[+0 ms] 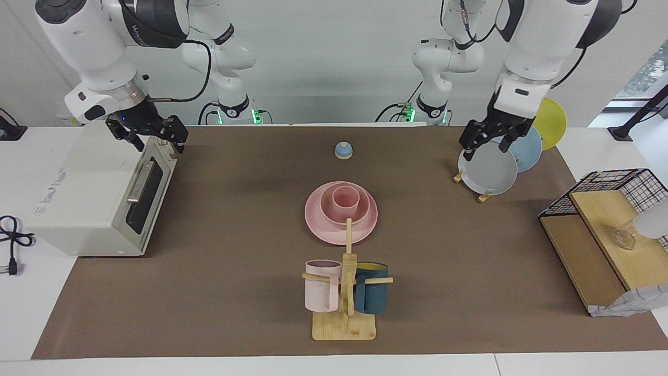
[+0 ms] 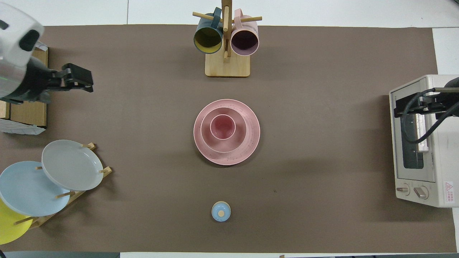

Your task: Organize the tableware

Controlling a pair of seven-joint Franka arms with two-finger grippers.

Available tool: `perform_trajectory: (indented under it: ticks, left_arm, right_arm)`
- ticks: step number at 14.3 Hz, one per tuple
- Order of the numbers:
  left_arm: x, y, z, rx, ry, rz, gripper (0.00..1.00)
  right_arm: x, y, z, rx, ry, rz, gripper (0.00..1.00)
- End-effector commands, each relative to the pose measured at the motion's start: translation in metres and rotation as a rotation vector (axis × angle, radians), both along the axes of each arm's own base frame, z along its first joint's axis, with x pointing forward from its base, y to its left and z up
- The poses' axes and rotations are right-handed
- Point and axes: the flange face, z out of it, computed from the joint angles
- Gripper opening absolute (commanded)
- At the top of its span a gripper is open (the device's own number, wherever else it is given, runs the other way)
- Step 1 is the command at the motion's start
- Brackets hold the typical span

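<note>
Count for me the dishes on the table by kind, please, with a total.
Plates: 4 (pink plate, grey plate, blue plate, yellow plate)
Bowls: 1 (pink bowl)
Cups: 1 (pink cup)
Mugs: 2 (pale pink mug, teal mug)
Total: 8

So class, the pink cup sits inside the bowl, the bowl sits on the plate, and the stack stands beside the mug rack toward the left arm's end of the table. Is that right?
Not quite. The cup is in the bowl and the bowl is on the plate, but the overhead view shows the stack mid-table, nearer to the robots than the mug rack.
</note>
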Motion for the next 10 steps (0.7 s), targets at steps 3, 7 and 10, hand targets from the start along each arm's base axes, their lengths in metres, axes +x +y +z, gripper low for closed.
perform_trajectory:
  ticks: [3,7,10]
  left_arm:
    - [-0.028,0.056,-0.007,0.018,0.105,-0.159,1.0]
    - [-0.058,0.065,-0.029,0.015,0.102,-0.146,1.0]
    - [-0.066,0.062,-0.039,-0.027,0.095,-0.134,1.0]
  right_arm:
    - [0.002,-0.01,0.006,0.034,-0.007,0.007,1.0]
    - [0.001,-0.008,0.007,0.022,0.001,0.015,1.0]
    - [0.002,-0.004,0.007,0.019,-0.003,0.029,1.0]
